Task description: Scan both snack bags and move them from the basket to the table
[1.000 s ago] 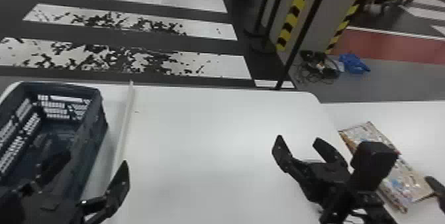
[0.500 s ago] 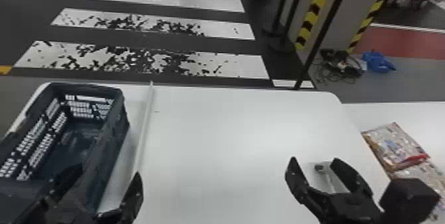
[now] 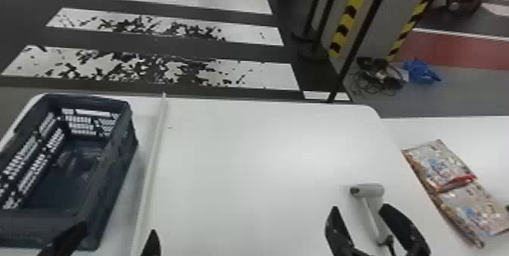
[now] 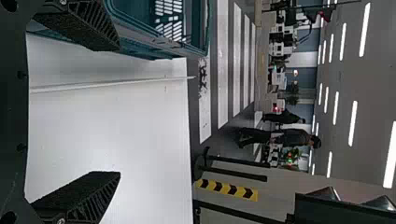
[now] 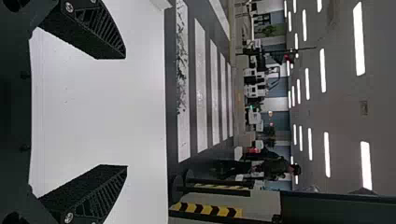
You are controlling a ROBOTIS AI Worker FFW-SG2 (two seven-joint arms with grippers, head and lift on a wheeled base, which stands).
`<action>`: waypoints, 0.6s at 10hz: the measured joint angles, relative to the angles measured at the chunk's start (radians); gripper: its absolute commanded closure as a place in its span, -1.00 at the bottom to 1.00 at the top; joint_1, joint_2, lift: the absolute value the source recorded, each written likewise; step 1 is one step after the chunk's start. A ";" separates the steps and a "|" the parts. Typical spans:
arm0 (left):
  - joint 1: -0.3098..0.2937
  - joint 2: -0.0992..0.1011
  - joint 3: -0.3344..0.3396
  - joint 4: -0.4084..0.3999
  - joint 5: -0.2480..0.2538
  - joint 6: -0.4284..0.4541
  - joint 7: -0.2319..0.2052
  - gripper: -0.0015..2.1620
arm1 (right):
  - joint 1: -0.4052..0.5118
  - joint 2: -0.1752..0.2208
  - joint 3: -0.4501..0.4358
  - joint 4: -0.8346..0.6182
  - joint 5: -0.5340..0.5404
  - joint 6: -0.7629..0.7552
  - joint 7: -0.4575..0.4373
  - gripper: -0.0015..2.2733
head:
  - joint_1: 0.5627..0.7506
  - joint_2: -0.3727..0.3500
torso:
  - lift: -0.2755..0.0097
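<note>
In the head view, both snack bags (image 3: 435, 164) lie on the white surface (image 3: 424, 130) beyond the worktop's (image 3: 242, 168) right edge; the scanner (image 3: 369, 190) sits nearer, by the right gripper (image 3: 359, 209), its fingers apart. The left gripper (image 3: 117, 230), likewise open, is near the basket (image 3: 130, 122) at the left edge. Both wrist views add ceiling lights (image 4: 353, 123).

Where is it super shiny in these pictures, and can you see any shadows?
Head view: soft glare on the smooth white table, with greyish shade beside the dark blue plastic basket. Left wrist view: long, bright white ceiling lights. Right wrist view: glowing ceiling lights too.
</note>
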 measured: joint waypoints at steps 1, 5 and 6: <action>0.016 0.001 -0.006 0.004 -0.004 -0.014 0.004 -0.97 | 0.038 -0.022 0.022 0.024 0.009 -0.108 -0.025 -0.92 | 0.41 -0.61 | 0.24; 0.056 0.005 -0.006 0.015 0.001 -0.042 0.001 -0.97 | 0.099 -0.054 0.038 0.070 0.005 -0.217 -0.032 -0.92 | 0.41 -0.64 | 0.24; 0.056 0.003 -0.007 0.025 0.003 -0.051 -0.001 -0.97 | 0.100 -0.055 0.045 0.083 0.005 -0.236 -0.035 -0.92 | 0.41 -0.64 | 0.24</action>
